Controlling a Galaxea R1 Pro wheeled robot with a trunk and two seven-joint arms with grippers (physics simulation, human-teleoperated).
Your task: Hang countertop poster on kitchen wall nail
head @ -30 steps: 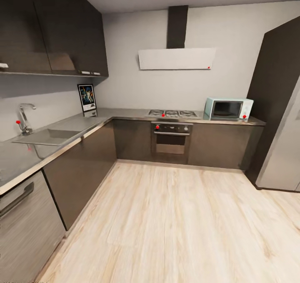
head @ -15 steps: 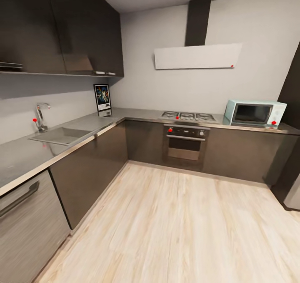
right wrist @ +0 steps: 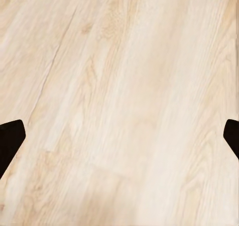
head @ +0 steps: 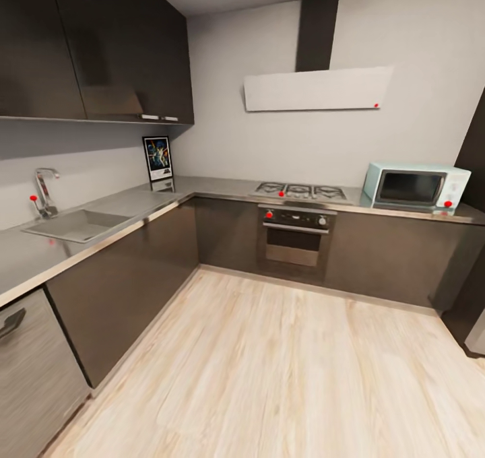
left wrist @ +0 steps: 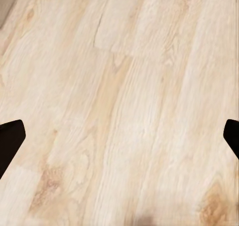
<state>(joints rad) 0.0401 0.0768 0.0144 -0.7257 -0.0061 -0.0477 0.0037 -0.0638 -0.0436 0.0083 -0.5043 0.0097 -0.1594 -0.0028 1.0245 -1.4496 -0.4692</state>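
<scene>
The poster (head: 157, 159) stands upright on the kitchen countertop (head: 128, 205), leaning against the wall in the far left corner under the dark upper cabinets. Its dark blue artwork and white border face the room, and a faint reflection lies on the glossy slab beneath it. The grey L-shaped countertop runs along the left wall and the back wall. In the left wrist view my left gripper (left wrist: 119, 141) is open, its dark fingertips (left wrist: 10, 141) wide apart over pale wood floor. In the right wrist view my right gripper (right wrist: 119, 141) is open the same way, above the floor.
A sink (head: 74, 225) with a faucet (head: 44, 192) sits in the left counter run. The hob (head: 300, 191), oven (head: 293, 236) and mint microwave (head: 415, 186) line the back wall under a white hood (head: 316, 89). Pale wood floor (head: 283, 370) spreads between me and the cabinets.
The whole head view has shifted as the camera moved: the kitchen swung right, then slightly back left, and looks a little nearer. No object has moved.
</scene>
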